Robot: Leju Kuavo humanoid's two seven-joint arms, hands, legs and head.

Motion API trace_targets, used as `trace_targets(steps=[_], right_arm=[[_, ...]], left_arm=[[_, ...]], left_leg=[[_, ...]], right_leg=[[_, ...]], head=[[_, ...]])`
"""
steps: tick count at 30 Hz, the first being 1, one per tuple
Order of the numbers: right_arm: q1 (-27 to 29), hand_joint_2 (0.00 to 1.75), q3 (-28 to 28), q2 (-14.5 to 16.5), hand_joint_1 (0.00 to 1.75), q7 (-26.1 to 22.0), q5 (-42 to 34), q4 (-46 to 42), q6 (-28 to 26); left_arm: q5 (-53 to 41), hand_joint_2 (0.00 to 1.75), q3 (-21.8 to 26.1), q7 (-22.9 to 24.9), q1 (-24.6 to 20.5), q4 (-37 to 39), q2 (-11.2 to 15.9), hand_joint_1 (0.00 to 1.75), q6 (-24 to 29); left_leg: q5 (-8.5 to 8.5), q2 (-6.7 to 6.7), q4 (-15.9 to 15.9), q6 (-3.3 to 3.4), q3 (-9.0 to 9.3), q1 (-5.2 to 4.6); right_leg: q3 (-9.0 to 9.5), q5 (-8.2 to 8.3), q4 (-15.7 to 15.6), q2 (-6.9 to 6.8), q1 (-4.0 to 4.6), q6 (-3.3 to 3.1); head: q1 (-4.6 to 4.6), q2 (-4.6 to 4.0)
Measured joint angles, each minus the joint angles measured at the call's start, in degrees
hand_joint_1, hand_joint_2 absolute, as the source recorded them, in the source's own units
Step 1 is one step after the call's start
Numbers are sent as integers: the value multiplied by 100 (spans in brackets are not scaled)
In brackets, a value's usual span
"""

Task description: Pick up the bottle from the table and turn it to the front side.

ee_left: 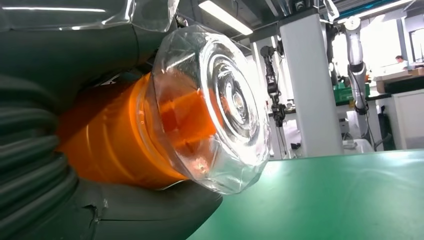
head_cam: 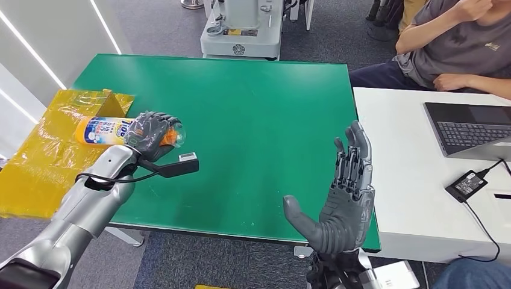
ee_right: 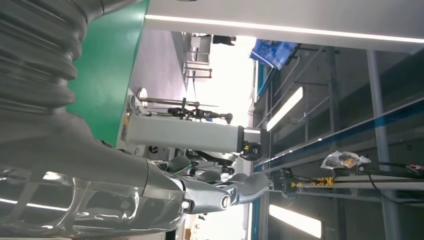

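Note:
The bottle [head_cam: 103,130] is orange with a white and blue label and a clear cap. It lies on its side at the left edge of the green table [head_cam: 253,114]. My left hand [head_cam: 150,135] grips it around the cap end. In the left wrist view the clear cap [ee_left: 220,105] and orange neck [ee_left: 115,140] sit between my grey fingers, just above the table surface. My right hand [head_cam: 343,192] is raised over the table's front right corner, fingers straight and spread, thumb out, holding nothing.
A yellow plastic sheet [head_cam: 36,156] lies under the bottle's base end, off the table's left side. A white desk [head_cam: 422,180] at right carries a laptop [head_cam: 470,129] and a power adapter [head_cam: 467,183]. A seated person [head_cam: 452,42] is behind it. A machine base [head_cam: 241,30] stands beyond the table.

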Motion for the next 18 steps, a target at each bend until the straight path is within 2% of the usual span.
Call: trace_targets(steps=[6, 18], right_arm=[[12, 175, -14, 2, 0, 0, 49, -13, 5], [81, 175, -37, 34, 0, 70, 243, -102, 103]], left_arm=[[-343, 175, -68, 5, -109, 199, 36, 175, -170], [-442, 175, -131, 228, -212, 422, 57, 175, -363]], left_leg=[[0, -1, 0, 0, 0, 0], [0, 0, -1, -1, -1, 0]], right_leg=[[0, 0, 0, 0, 0, 0], [0, 0, 1, 0, 0, 0]], head=[[0, 0], [0, 0]])
